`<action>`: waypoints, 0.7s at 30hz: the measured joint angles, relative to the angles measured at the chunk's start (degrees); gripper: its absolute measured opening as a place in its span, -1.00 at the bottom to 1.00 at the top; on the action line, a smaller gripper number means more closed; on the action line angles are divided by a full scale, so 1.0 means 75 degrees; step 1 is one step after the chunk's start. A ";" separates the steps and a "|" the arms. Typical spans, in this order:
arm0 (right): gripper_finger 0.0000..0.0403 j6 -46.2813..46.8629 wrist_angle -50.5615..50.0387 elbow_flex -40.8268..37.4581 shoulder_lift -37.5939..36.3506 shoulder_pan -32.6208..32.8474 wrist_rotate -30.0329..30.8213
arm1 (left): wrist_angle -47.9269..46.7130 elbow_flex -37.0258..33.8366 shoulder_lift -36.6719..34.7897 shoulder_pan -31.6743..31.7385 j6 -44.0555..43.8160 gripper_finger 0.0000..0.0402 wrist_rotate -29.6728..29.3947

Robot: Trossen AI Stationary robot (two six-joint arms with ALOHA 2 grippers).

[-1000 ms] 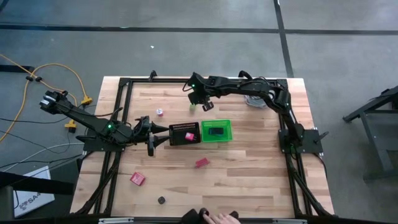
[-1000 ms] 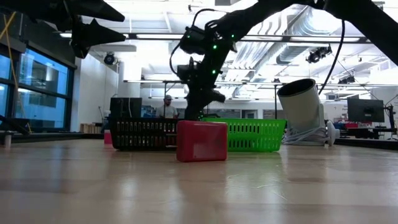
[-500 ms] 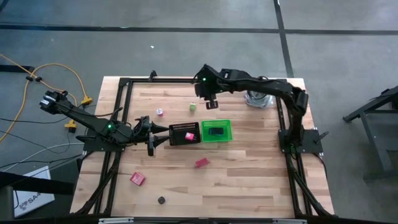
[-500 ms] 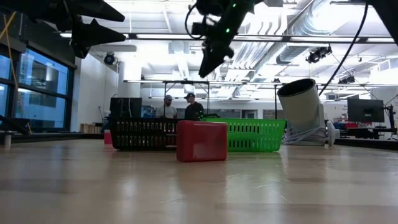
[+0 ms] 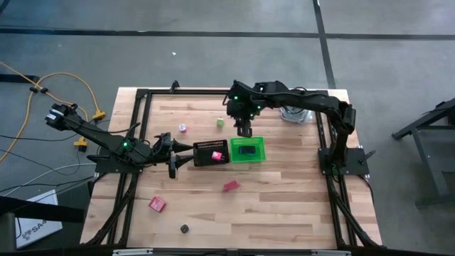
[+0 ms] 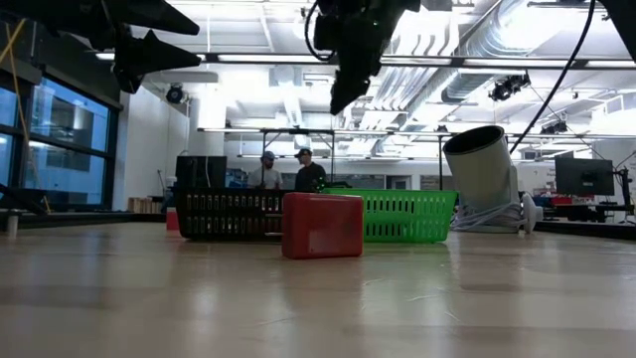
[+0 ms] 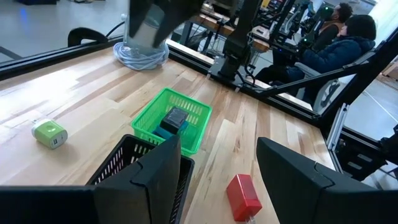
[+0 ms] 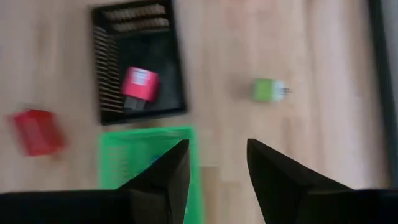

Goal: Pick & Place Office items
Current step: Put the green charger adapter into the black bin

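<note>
The office items are spread out. A small green piece (image 5: 220, 122) (image 8: 268, 90) lies at the far side. A pink-white bit (image 5: 183, 128), a red block (image 5: 230, 185) (image 6: 322, 226), a pink-red block (image 5: 157, 204) and a black bit (image 5: 184, 229) lie on the wood. A pink piece (image 8: 140, 84) sits in the black mesh tray (image 5: 211, 152). Dark and blue pieces (image 7: 174, 119) sit in the green bin (image 5: 247, 149). My right gripper (image 5: 244, 128) (image 8: 217, 168) hangs open high over the bin's far edge, holding nothing. My left gripper (image 5: 178, 153) (image 7: 217, 168) waits open, raised, left of the black tray.
A shiny silver round object (image 5: 295, 114) (image 6: 482, 174) on a coil of cable stands at the far right. A black frame (image 5: 142, 92) runs round the tabletop. People stand in the room beyond the far edge (image 6: 298, 171). Bare wood lies between the trays and the near edge.
My right gripper has risen well clear of the table from beside the small green piece. It has moved toward the green bin, rolling at the wrist. The green piece stays on the wood. A person's hand at the near edge has gone out of view.
</note>
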 joint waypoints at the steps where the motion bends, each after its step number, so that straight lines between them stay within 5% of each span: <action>1: -0.28 0.0113 0.0004 -0.0015 0.0000 0.0004 -0.0186 | 0.0003 0.0000 0.0000 -0.0001 0.0003 0.01 0.0000; 6: -0.28 0.0603 0.0357 -0.0708 -0.0486 -0.0007 -0.0221 | 0.0006 -0.0002 -0.0002 -0.0002 0.0000 0.01 0.0002; 15: -0.28 0.1378 0.2462 -0.3998 -0.2594 -0.0329 -0.0144 | 0.0006 -0.0002 -0.0003 0.0001 0.0001 0.01 0.0003; 21: -0.28 0.1607 0.3584 -0.5289 -0.3060 -0.0154 -0.0128 | 0.0003 -0.0001 -0.0002 -0.0001 0.0001 0.01 0.0003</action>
